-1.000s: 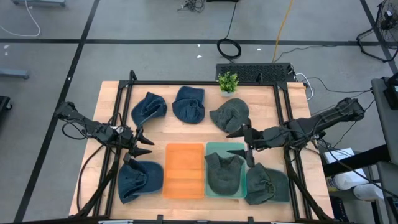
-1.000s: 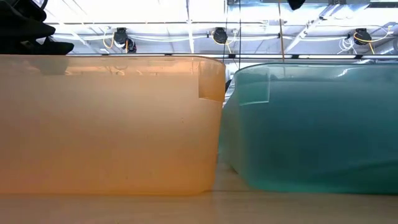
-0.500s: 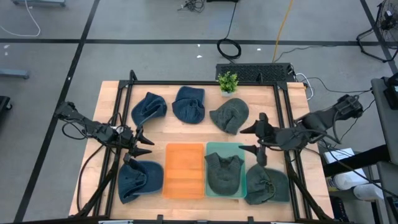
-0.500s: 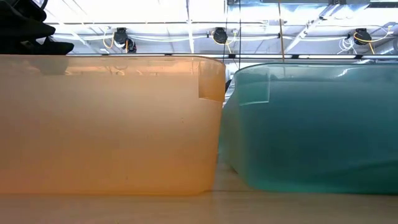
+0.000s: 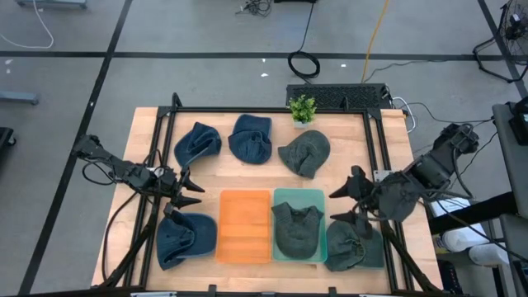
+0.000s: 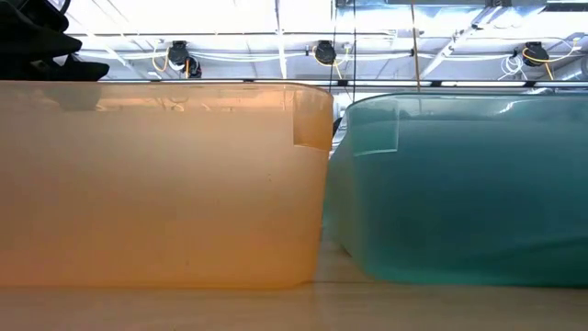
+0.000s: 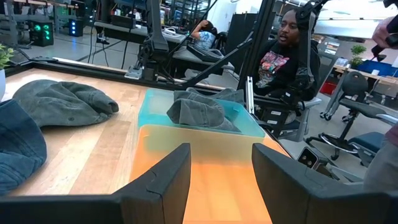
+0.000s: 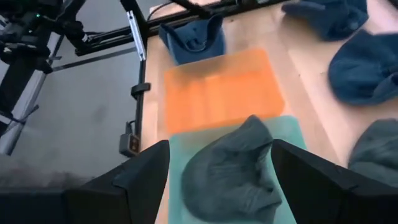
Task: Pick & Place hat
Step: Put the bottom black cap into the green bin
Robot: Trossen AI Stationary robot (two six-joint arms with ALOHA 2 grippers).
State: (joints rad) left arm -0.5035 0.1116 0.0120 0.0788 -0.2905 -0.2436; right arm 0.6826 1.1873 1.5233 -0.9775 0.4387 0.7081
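My right claw [image 5: 356, 200] hung empty, fingers apart, above the wooden counter [image 5: 148, 132] by the translucent teal plastic bin [image 5: 280, 196] holding 1 grey-green cloth hat [image 5: 297, 229]; my left claw [image 5: 186, 192] waited, fingers apart.

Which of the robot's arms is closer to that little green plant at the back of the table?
The right. Its gripper hangs near the teal bin, closer to the plant; the left gripper waits farther off.
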